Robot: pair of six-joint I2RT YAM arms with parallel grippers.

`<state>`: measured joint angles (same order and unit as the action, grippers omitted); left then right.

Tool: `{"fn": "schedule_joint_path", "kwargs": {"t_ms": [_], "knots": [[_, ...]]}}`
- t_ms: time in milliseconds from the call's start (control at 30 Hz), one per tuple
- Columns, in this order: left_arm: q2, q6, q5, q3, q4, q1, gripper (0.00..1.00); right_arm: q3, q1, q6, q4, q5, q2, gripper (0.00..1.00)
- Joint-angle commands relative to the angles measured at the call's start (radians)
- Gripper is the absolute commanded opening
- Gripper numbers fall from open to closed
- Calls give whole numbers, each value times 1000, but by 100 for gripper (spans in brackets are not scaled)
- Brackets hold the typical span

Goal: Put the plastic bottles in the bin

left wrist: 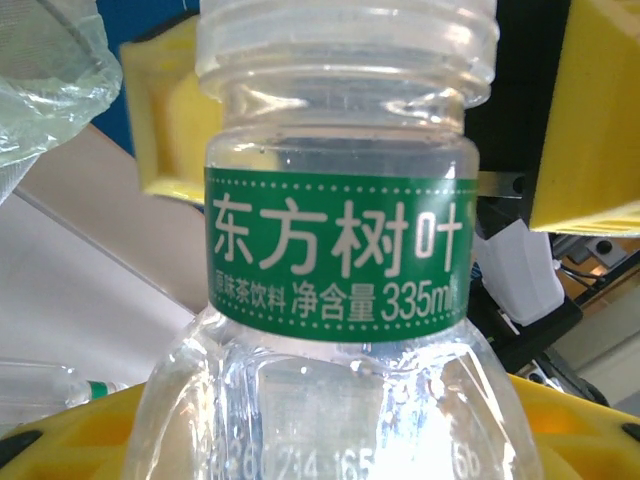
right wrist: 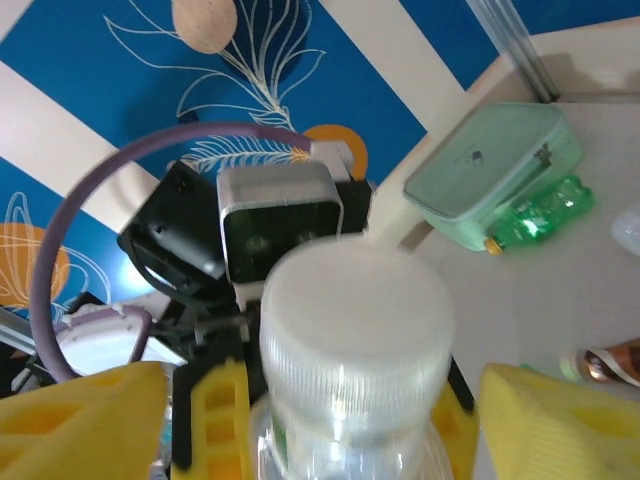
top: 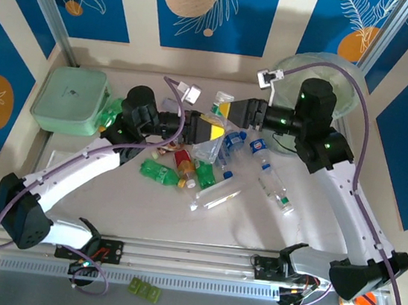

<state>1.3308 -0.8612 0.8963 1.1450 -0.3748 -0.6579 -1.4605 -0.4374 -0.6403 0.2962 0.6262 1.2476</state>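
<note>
A clear plastic bottle (left wrist: 340,240) with a green label and a white cap (right wrist: 350,330) hangs above the table. My left gripper (left wrist: 330,430) is shut on its body, yellow pads hugging both sides. My right gripper (right wrist: 330,420) faces it from the other end, open, its yellow fingers (left wrist: 170,110) flanking the cap with a gap on each side. From above, the two grippers meet over the pile, left (top: 208,132) and right (top: 230,111). Several more plastic bottles lie below: green (top: 158,170), red-labelled (top: 182,161), blue-labelled (top: 274,188). The bin (top: 350,74) stands back right, partly behind my right arm.
A mint-green lidded box (top: 70,99) sits at the back left with a green bottle (top: 111,114) against it; both also appear in the right wrist view, box (right wrist: 490,185) and bottle (right wrist: 540,215). Wall panels close the back and sides. Bare table lies in front of the pile.
</note>
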Motion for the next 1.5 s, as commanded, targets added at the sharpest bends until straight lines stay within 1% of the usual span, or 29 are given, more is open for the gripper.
{"fn": "schedule_joint_path", "kwargs": {"t_ms": [0,67,167,233,267,333,367,467,533,633,733,767,800,833,900,933,1033,1100,1133,1167,1200,1267,1367,1433,1467], "knots": [[10,-25,30,23,-70,-5,41,-9,-32,-25,-61,40,15,65],[24,-38,35,22,-91,-3,41,19,-46,-29,-89,30,11,62],[47,-94,53,22,-168,-6,41,60,-50,-45,-127,12,-1,48],[51,-103,57,24,-185,-5,41,75,-48,-52,-137,-1,-10,37],[53,-102,59,22,-188,-5,41,82,-46,-57,-144,-5,-16,33],[51,-94,62,22,-182,-5,44,87,-43,-59,-148,-15,-27,29],[49,-92,62,21,-180,-6,48,89,-40,-59,-147,-19,-31,27],[36,-75,47,14,-157,-5,66,91,-34,-61,-141,-29,-47,25],[18,-39,23,12,-108,-6,73,92,-28,-61,-138,-40,-60,24],[-23,85,-33,29,58,-3,80,82,-8,-54,-99,-67,-81,24],[-85,266,-170,68,295,-2,84,71,42,-45,-49,-75,-107,23],[-109,325,-235,81,365,-3,87,69,65,-44,-35,-80,-117,24],[-137,374,-302,88,423,-3,96,68,91,-44,-20,-82,-128,23],[-161,415,-352,89,456,-2,99,64,115,-44,-3,-87,-135,23],[-218,507,-472,79,521,-3,100,46,175,-35,51,-97,-147,23],[-244,535,-527,73,548,-3,100,41,207,-31,70,-99,-150,23],[-318,602,-775,26,613,-3,100,-8,307,-5,159,-136,-154,22],[-357,613,-939,-22,641,-3,100,-39,402,-10,210,-158,-140,22],[-369,608,-1001,-41,655,-2,100,-53,437,-17,225,-159,-131,22],[-376,601,-1060,-57,680,-2,100,-83,452,2,266,-194,-115,22],[-376,600,-1098,-67,705,-3,100,-127,447,46,318,-258,-96,22],[-378,613,-1121,-82,729,-3,99,-191,443,95,376,-352,-58,22],[-392,633,-1115,-128,698,-4,99,-258,474,108,418,-464,-10,21],[-399,602,-1120,-169,665,-5,99,-307,481,127,457,-565,26,21],[-397,590,-1100,-192,645,-5,98,-328,486,134,472,-620,43,20]]}}
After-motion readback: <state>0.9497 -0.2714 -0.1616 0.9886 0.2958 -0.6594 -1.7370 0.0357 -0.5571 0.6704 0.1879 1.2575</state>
